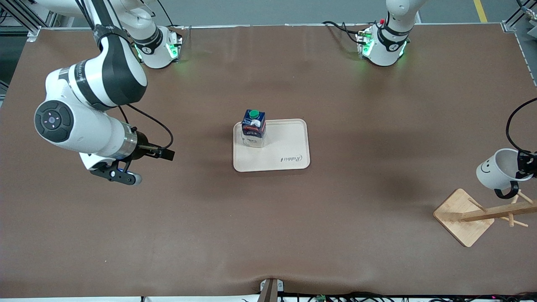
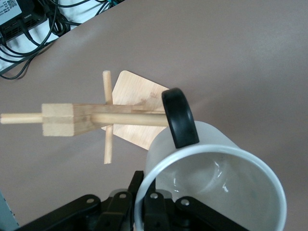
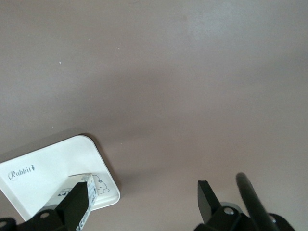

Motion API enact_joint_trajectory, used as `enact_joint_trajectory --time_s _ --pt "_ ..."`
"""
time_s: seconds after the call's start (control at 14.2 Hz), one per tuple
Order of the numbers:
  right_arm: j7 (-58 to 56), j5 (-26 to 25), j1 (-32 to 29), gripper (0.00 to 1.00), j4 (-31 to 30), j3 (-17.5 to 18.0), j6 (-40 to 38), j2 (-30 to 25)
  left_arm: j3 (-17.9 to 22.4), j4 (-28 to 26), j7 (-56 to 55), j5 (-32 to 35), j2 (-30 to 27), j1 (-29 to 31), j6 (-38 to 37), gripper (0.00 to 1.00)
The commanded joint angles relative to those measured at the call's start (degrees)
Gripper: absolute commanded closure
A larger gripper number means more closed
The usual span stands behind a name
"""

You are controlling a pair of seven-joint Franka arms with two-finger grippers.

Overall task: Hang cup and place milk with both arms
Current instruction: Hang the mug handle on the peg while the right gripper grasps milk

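The white cup (image 1: 501, 170) with a smiley face hangs tilted in the air over the wooden rack (image 1: 463, 216) at the left arm's end of the table. My left gripper (image 1: 526, 163) is shut on the cup's rim. In the left wrist view its fingers (image 2: 153, 207) pinch the rim of the cup (image 2: 216, 163), and the black handle (image 2: 179, 118) sits at the tip of a rack peg (image 2: 130, 119). I cannot tell whether the peg passes through the loop. The milk (image 1: 253, 128) stands upright on the cream tray (image 1: 289, 155). My right gripper (image 1: 126, 174) is open and empty over bare table.
The rack has several short pegs (image 2: 108, 115) on a post over a square wooden base (image 2: 134, 96). In the right wrist view the tray corner (image 3: 43, 178) and part of the milk (image 3: 92, 185) show beside my open right gripper (image 3: 142, 195). Cables lie off the table edge (image 2: 29, 29).
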Motion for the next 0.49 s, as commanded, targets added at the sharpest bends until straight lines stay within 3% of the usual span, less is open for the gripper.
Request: enact_joint_trajectory --time_s 0.0,0.21,0.42 --pt "2.7 3.7 0.4 0.00 -0.7 -0.3 0.5 -1.0 -0.7 2.3 1.4 -0.9 1.3 0.5 -0.5 1.00" --pt "2.9 6.6 2.8 0.00 -2.8 -0.3 1.6 -0.6 -0.6 2.8 1.4 -0.9 1.8 0.5 -0.2 1.00" --pt "8.8 6.8 8.7 0.00 -7.2 -0.2 9.2 -0.3 -0.5 2.8 1.4 -1.0 2.8 1.7 0.9 1.00"
